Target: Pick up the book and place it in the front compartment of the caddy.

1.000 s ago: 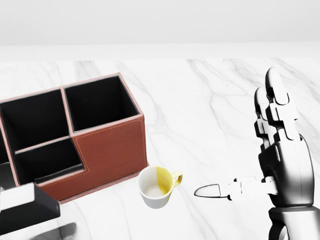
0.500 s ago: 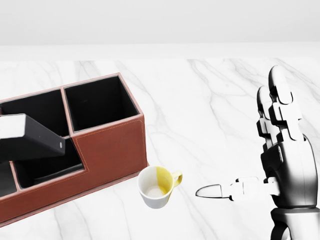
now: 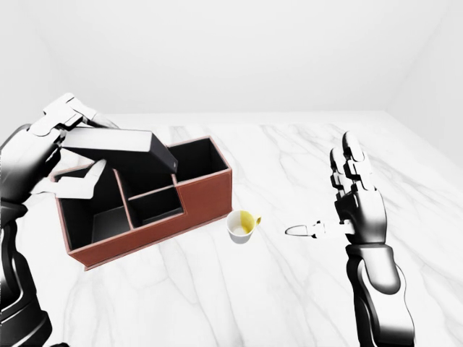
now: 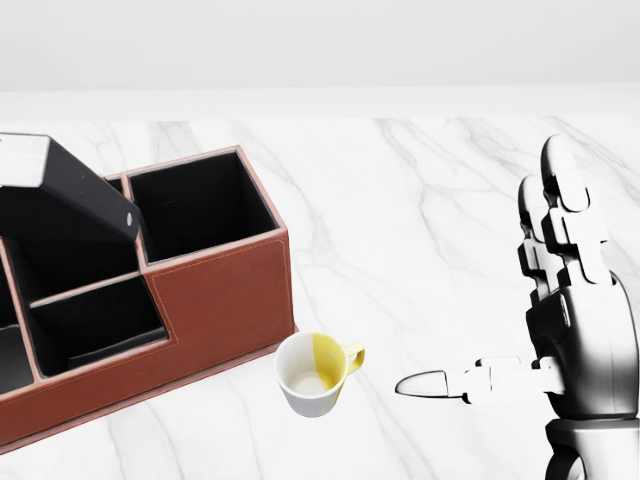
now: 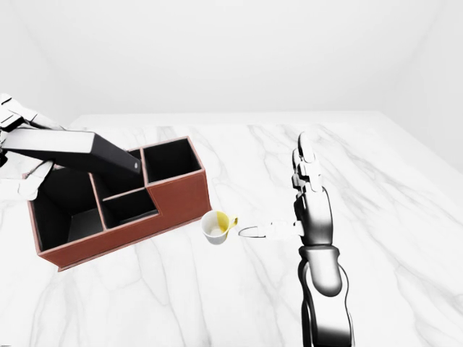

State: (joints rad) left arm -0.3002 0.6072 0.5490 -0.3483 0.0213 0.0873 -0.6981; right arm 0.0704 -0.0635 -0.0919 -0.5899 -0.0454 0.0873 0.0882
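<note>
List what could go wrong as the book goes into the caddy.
1. The book, clamped in the left hand, hangs tilted over the caddy; its lower corner could catch a divider wall instead of dropping in.
2. It hovers above several compartments, so it may land in the wrong one.
3. The cup stands close beside the caddy; a shoved caddy could knock it.

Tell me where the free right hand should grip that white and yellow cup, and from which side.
Grip the cup across its rim and wall from the head view's right, just above the handle. It stands upright and mouth-up, apart from the caddy, with the open right hand already on that side. The handle looks too small for three fingers.
</note>
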